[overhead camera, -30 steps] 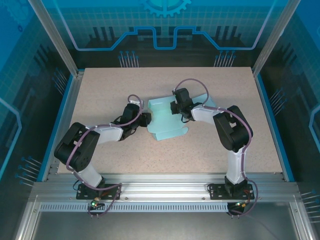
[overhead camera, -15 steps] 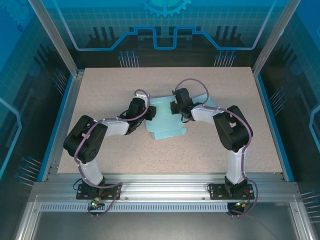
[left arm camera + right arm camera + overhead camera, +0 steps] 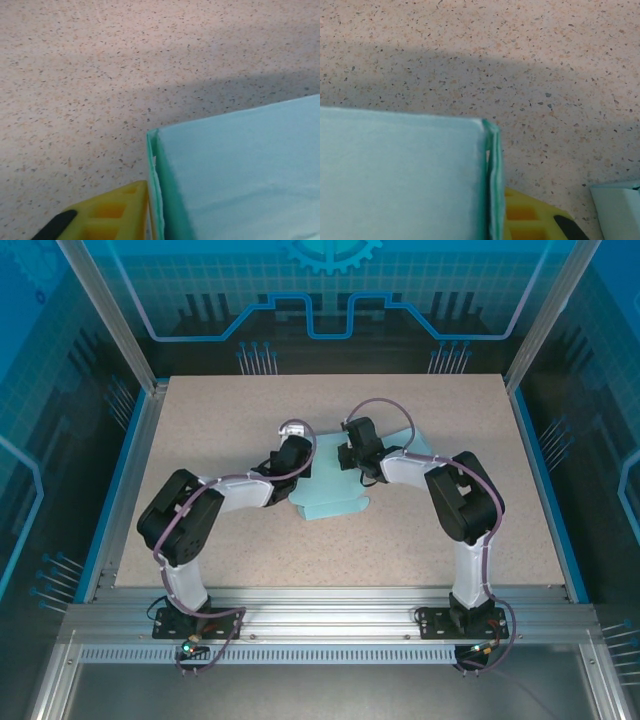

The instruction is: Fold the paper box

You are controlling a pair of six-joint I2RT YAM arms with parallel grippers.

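The pale teal box (image 3: pixel 335 495) lies near the middle of the speckled bench (image 3: pixel 200 420), partly folded, with the two arms reaching in from either side so that it sits between them. The left tool (image 3: pixel 304 466) meets the box at its left edge, and the right tool (image 3: pixel 346 456) meets it at the upper right, where another piece of pale teal paper lies to the right behind that arm. In the left wrist view the box (image 3: pixel 240 175) takes up the lower right, its flat top pale and its left wall standing upright as a thin double edge; a yellow finger (image 3: pixel 112 215) sits just outside that wall, touching it or very nearly so, with the bench (image 3: pixel 100 75) beyond in part shadow. The right wrist view mirrors this: the box (image 3: pixel 400 175) fills the lower left, its right wall upright and seen edge-on, and a yellow finger (image 3: pixel 525 220) lies just outside the wall at the bottom. A separate corner of pale paper (image 3: pixel 617 207) shows at the lower right, apart from that wall. In each wrist view the second finger is hidden by the paper, so I cannot tell whether either tool is clamped on its wall or merely pressed against it.
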